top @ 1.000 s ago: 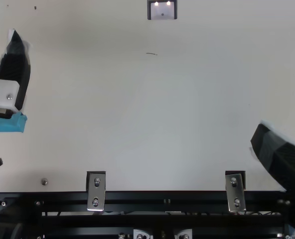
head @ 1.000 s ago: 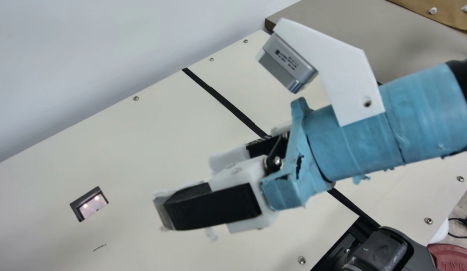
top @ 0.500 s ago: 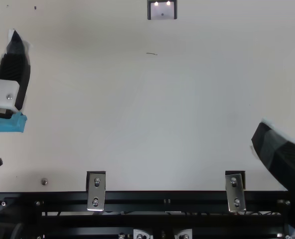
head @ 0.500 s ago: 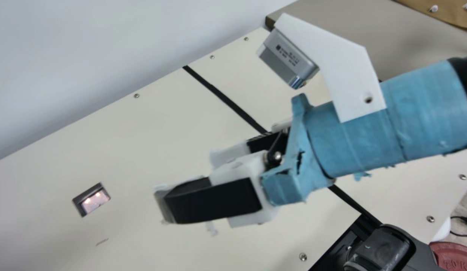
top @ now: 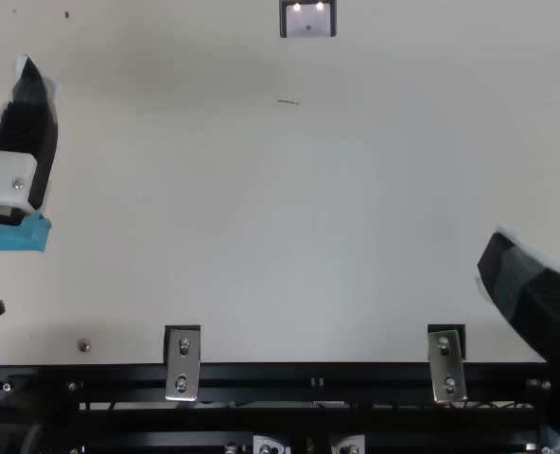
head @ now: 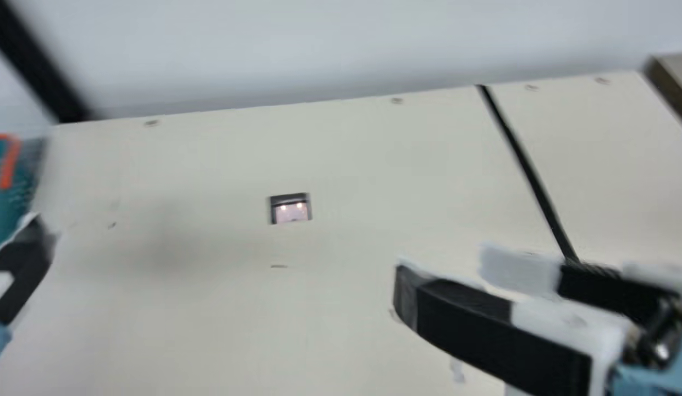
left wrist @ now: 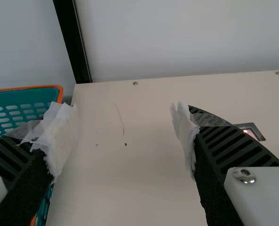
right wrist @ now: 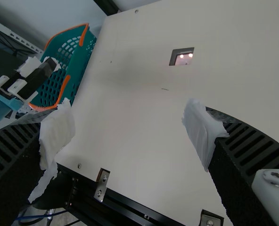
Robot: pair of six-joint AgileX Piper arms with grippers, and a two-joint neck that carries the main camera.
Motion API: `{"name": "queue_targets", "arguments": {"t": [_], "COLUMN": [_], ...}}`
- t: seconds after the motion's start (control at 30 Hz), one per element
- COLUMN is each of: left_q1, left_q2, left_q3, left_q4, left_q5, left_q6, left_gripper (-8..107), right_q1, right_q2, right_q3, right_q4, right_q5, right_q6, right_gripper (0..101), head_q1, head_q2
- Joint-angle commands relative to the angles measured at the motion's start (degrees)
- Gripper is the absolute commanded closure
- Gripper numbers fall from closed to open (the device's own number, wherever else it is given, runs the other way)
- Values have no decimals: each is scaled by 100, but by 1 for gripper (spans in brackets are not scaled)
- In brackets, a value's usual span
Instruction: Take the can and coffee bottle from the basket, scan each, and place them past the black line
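Basket [right wrist: 78, 67] nr L gripper [top: 25, 132], R gripper [head: 445, 272] over tbl [head: 346, 165] w/ inset scanner [head: 290, 209], both wide.

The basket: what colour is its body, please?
The basket has a teal body; the right wrist view shows it best.

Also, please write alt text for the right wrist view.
The open right gripper hangs above a cream table. Beyond are a teal basket with orange trim, the left gripper near it, and a small lit window.
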Motion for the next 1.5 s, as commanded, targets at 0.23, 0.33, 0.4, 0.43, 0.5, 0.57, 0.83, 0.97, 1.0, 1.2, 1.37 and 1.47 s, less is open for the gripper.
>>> {"name": "queue_targets", "arguments": {"t": [0.23,0.33,0.4,0.43,0.5,0.57,0.83,0.97,1.0,1.2,1.37,1.47], "left_q1": [0,0,0,0,0,0,0,-27,-44,40,417,784], "left_q2": [0,0,0,0,0,0,0,9,38,448,1025,1484], "left_q3": [0,0,0,0,0,0,0,-7,-31,-559,-1350,-1907], "left_q4": [0,0,0,0,0,0,0,96,110,245,302,228], "left_q5": [0,0,0,0,0,0,0,0,0,-1,158,395], "left_q6": [0,0,0,0,0,0,0,-111,-148,-448,-520,-439], "left_gripper": [9,9,9,9,9,9,9,9,9,9,9,9], "right_q1": [0,0,0,0,0,0,0,0,0,0,0,0], "right_q2": [0,0,0,0,0,0,0,0,0,0,0,0], "right_q3": [0,0,0,0,0,0,0,0,0,0,0,0], "right_q4": [0,0,0,0,0,0,0,0,0,0,0,0], "right_q5": [0,0,0,0,0,0,0,0,0,0,0,0], "right_q6": [0,0,0,0,0,0,0,0,0,0,0,0], "right_gripper": [0,0,0,0,0,0,0,0,0,0,0,0], "head_q1": [-652,-886,-1054,-1126,-1230,-1267,-1267,-1267,-1267,-1267,-1267,-1267], "head_q2": [2392,3146,3620,3855,4282,4475,4475,4475,4475,4475,4475,4475]}}
